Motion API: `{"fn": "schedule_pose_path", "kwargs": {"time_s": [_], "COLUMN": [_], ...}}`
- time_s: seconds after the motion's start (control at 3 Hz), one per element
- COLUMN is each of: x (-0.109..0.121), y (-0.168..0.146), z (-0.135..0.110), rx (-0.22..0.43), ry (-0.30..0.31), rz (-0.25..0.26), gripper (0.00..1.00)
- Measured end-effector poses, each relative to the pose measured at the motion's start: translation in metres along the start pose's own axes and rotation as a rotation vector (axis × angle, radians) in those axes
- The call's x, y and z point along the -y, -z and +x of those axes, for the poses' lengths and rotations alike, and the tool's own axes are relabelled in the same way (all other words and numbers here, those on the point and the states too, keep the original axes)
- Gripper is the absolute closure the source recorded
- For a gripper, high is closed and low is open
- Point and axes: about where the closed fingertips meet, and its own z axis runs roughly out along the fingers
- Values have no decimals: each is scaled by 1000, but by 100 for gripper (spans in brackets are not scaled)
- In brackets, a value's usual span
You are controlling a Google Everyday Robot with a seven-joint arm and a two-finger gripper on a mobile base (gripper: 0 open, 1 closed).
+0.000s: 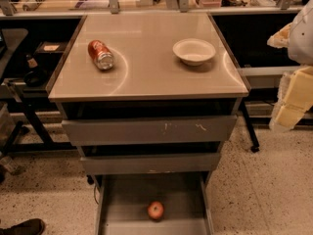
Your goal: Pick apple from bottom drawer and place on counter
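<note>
A small red apple [156, 210] with a yellowish patch lies on the grey floor of the pulled-out bottom drawer [126, 199], near its front middle. The counter [146, 75] is the glossy beige-grey top of the drawer cabinet above it. My gripper [293, 99] shows as pale yellow and white parts at the right edge, beside the counter's right side. It is well above and to the right of the apple and touches nothing.
A red soda can [100, 55] lies on its side on the counter's left part. A white bowl [194, 51] stands on its right part. Two scuffed grey drawers [149, 130] are above the bottom one. Dark table legs stand on the speckled floor either side.
</note>
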Motion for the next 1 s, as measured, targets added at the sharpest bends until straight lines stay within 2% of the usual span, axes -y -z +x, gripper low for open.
{"fn": "schedule_pose_path", "kwargs": {"time_s": [0.33, 0.67, 1.0], "x": [0, -9, -28], "y": [0, -17, -59], "z": [0, 0, -3], "rx": [0, 24, 71], "ry": [0, 4, 15], "rz": [0, -17, -51], "gripper": [0, 0, 0]}}
